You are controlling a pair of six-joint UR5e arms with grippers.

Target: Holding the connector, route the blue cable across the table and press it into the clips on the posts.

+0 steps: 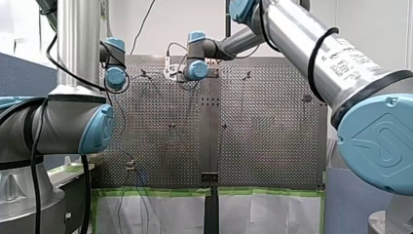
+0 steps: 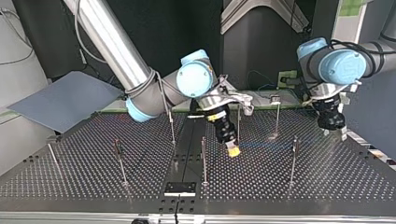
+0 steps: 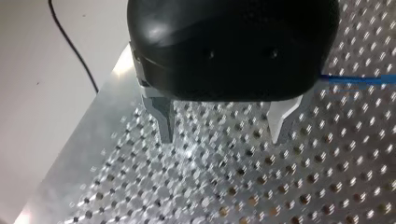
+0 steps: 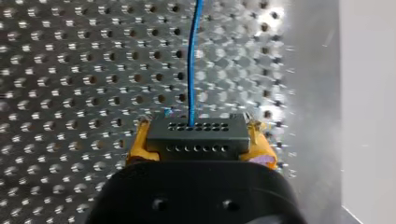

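Right wrist view: my right gripper (image 4: 200, 140) is closed to the connector's width. Its yellow pads (image 4: 136, 145) press on the two ends of the dark grey connector (image 4: 196, 133), which sits crosswise between them. The blue cable (image 4: 192, 60) leaves the connector's outer face near its middle. It runs straight ahead of the gripper, over the perforated table (image 4: 70, 70).

Left wrist view: my left gripper (image 3: 223, 133) is wide open. The metal fingers (image 3: 163, 121) stand well apart with only bare table between them, and it holds nothing. A short run of the cable shows beside the gripper body, outside one finger, not between the fingers.

Top view: my right gripper points down over the middle of the table, pads low, among thin upright posts (image 2: 204, 158). My left gripper hangs well apart from it, near the table's edge. A faint blue streak leads from the pads toward my left gripper's side. Cannot tell whether it sits in any clip.

Front view: my right arm reaches across to the far middle of the table, and my left arm stands at the near side. Neither gripper's fingers nor the cable can be made out here.
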